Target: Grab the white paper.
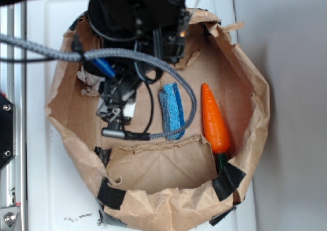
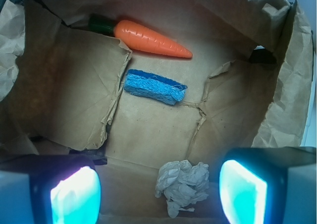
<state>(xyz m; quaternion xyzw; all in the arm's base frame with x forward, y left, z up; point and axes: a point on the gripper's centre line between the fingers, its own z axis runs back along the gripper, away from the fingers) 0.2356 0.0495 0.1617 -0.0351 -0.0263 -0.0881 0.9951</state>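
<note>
- I find the crumpled off-white paper wad [image 2: 183, 186] lying on the floor of the torn-open brown paper bag [image 1: 245, 103]; the wrist view shows it low in frame, between the two glowing finger pads [image 2: 242, 192] and nearer the one on the right of that view.
- In the exterior view only a pale scrap of the wad [image 1: 89, 77] shows, near the bag wall toward the left edge of the white counter [image 1: 46, 26], mostly hidden under the black arm.
- The gripper [image 1: 116, 111] is spread wide and holds nothing; neither pad touches the paper.
- My judgement: the step in hand is the final descent. I would centre the wad between the pads first, then lower until the tips straddle it and close gently, since the wad looks soft and light.
- The blue rectangular sponge [image 2: 155, 86] lies well apart from the wad, toward the middle of the bag floor.
- The orange plastic carrot with green stem [image 2: 148, 37] lies beyond the sponge, nearer the counter's right edge.
- Neither obstructs the approach. The raised bag flap [image 2: 74, 100] and the bag wall close by are the likelier snags.
</note>
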